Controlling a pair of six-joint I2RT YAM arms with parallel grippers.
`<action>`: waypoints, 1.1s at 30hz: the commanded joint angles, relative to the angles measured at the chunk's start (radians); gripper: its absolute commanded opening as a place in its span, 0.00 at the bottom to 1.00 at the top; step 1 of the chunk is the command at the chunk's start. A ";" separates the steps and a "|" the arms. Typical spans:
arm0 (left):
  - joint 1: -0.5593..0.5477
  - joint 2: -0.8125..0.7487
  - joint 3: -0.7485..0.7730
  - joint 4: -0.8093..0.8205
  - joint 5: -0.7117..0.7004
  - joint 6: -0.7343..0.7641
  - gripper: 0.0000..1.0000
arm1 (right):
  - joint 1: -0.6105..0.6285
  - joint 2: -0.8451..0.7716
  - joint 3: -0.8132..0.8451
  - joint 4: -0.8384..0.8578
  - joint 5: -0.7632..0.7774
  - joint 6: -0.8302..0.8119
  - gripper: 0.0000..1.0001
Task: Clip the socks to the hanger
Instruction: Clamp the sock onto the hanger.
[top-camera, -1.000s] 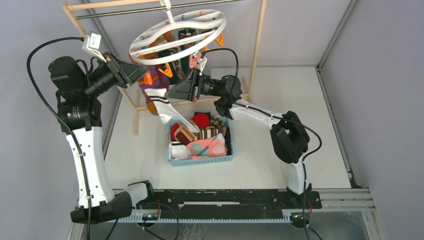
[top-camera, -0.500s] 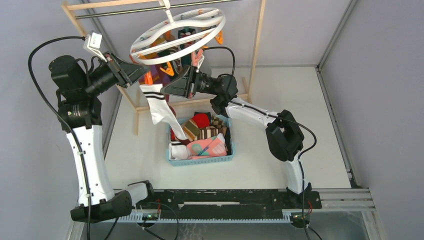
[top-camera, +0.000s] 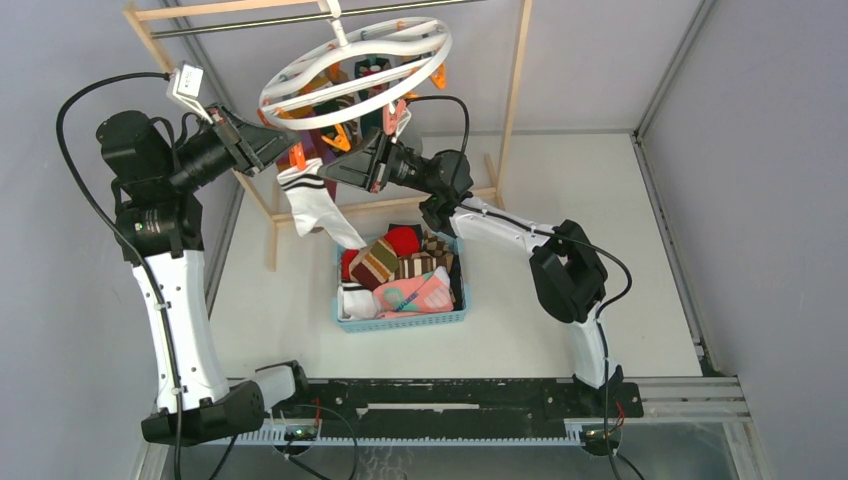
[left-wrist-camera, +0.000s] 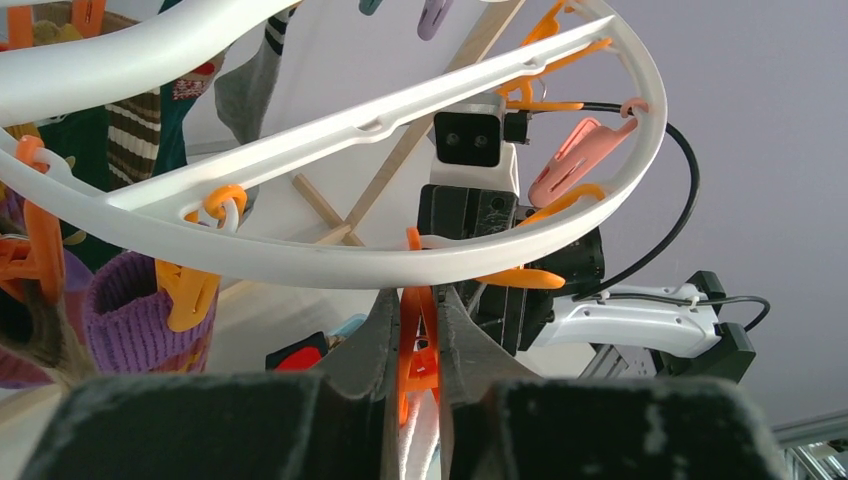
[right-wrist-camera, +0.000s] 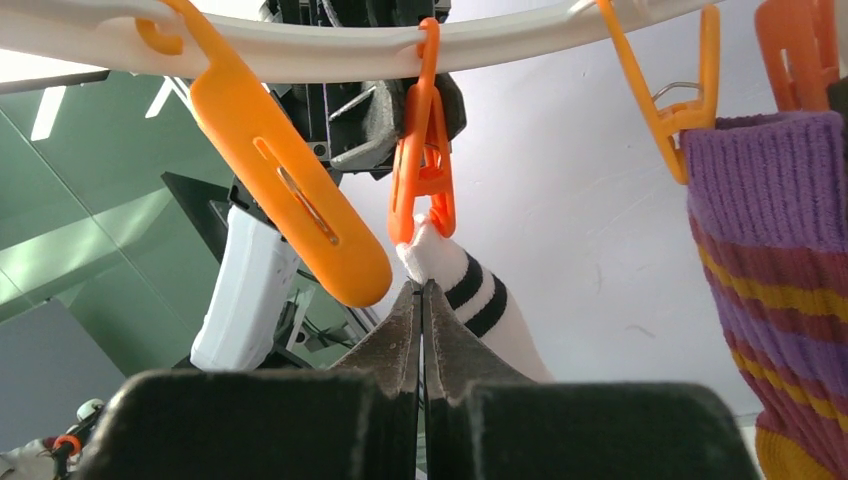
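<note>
The hanger (left-wrist-camera: 300, 268) hung by its hook from the bar of the wooden rack (top-camera: 515, 90), its white ring tilted above the tabletop (top-camera: 600, 180), and both arms reached up to the near side of that ring. Under the hanger's near-left rim the left tool (left-wrist-camera: 415, 305) was closed on an orange clip (left-wrist-camera: 408, 345) that dangled from the ring, one finger pressed against each side of the clip's handles. From the right, just below the same stretch of the hanger's rim, the right tool (right-wrist-camera: 421, 290) had its fingers drawn together to a hairline gap, and its tips seemed to nip the fabric of a white sock (right-wrist-camera: 428, 258) with black bands. The top edge of this sock sat in the mouth of the squeezed clip, directly under the hanger's rim and right above the right tool's tips; the rest of it trailed down from the hanger toward the blue basket (top-camera: 400, 322). That basket stood on the tabletop below the hanger and in front of it, holding a heap of other socks (top-camera: 405, 265), red, brown-striped, pink and white. Other clips on the hanger already held socks, among them a purple sock (right-wrist-camera: 745, 220) with orange stripes pegged further along the rim, to the right in the right wrist view
</note>
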 joint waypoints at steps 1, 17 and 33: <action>0.011 -0.014 0.016 0.027 0.048 -0.020 0.00 | 0.008 -0.022 -0.011 0.032 0.026 -0.021 0.00; 0.010 -0.023 -0.003 0.046 0.058 -0.032 0.00 | 0.018 -0.022 0.007 0.033 0.055 -0.014 0.00; 0.012 -0.023 -0.007 0.057 0.061 -0.033 0.00 | 0.015 -0.018 -0.039 0.161 -0.047 0.075 0.00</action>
